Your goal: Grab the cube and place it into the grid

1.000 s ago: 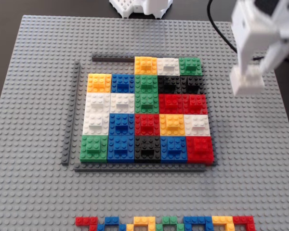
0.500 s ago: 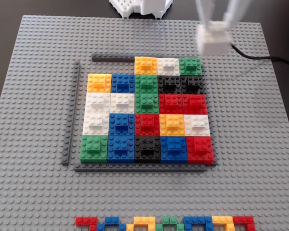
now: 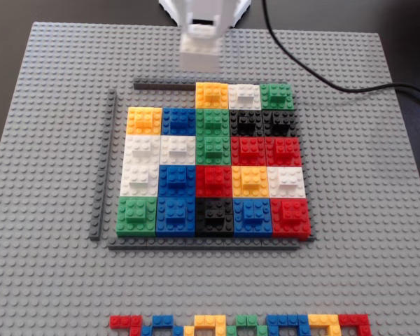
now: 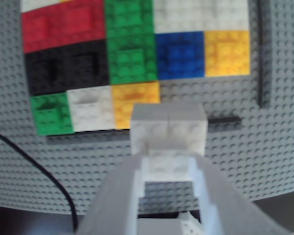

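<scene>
The white cube is clamped between the fingers of the gripper and is carried in the air above the grey baseplate, just beyond the grid's far edge. The pick-up is done; placing is not. In the fixed view, the two top-row cells left of the yellow block are seen empty, and one of them is judged the likely slot.

Fixed view: high, facing down on whole baseplate | Wrist view: close behind gripper | Shared: grid's far rows
</scene>
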Motion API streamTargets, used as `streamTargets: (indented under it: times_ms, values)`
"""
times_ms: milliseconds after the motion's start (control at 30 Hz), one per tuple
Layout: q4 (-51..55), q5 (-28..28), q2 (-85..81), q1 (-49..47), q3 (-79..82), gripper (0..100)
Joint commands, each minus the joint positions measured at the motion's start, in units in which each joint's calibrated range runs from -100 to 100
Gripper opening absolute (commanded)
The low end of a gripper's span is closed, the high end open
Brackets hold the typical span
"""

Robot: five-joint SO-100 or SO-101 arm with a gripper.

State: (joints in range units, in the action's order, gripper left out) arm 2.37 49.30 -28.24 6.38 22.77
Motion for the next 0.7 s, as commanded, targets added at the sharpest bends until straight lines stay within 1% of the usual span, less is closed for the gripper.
streamTargets:
  times_ms: [0, 267, 667]
  values:
    - [-2.4, 2.4, -4.1, 4.8, 5.6, 4]
    - [-6.8, 4.7, -3.0, 8.6, 14.5, 4]
    - [-10.0, 4.6, 0.7, 7.9, 19.5, 4]
